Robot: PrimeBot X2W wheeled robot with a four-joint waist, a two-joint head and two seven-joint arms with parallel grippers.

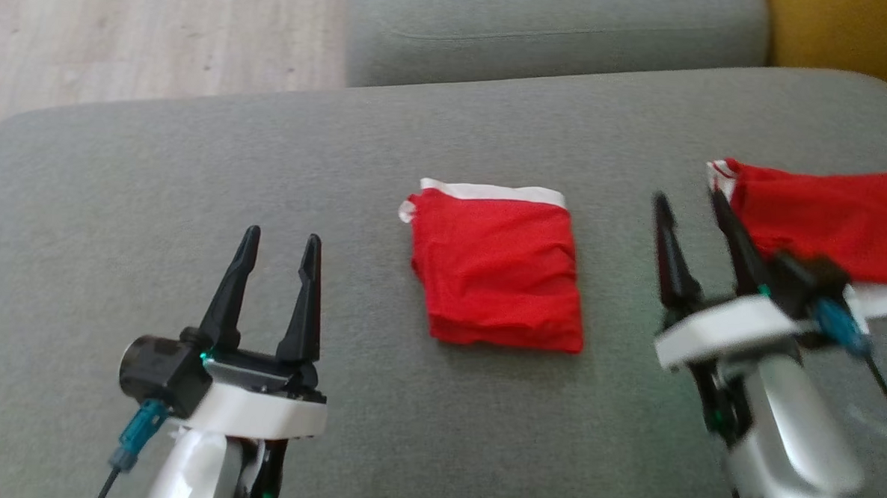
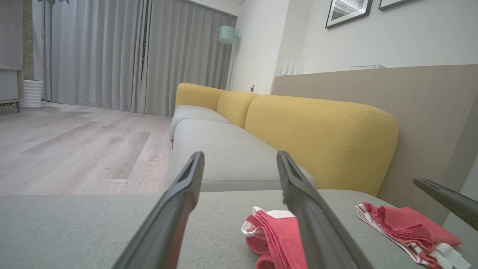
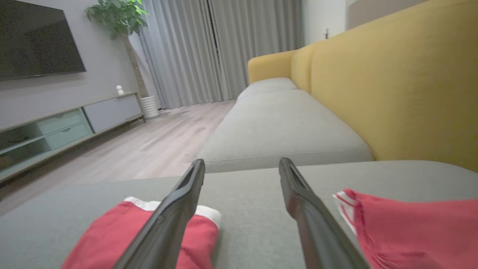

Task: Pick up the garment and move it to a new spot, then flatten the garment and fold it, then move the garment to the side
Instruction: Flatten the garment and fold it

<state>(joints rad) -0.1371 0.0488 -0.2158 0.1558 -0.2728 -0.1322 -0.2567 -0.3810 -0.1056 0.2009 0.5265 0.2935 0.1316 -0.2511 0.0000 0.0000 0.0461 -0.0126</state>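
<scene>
**Fold looks done; the shift aside is probably next**
The garment [image 1: 499, 270] lies mid-frame on the grey sofa seat [image 1: 191, 193], a lightly wrinkled red square with a white band along its top. The left tool [image 1: 282, 234], lower left, and the right tool [image 1: 689, 198], beside a second red garment [image 1: 834, 221], gape empty; one must pinch the stacked layers together.

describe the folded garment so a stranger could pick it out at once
Start at the big grey sofa cushion. Near its middle lies the folded red garment. Unlike the looser red garment at the right edge, it is a neat squarish stack with a white band along its far side.
</scene>
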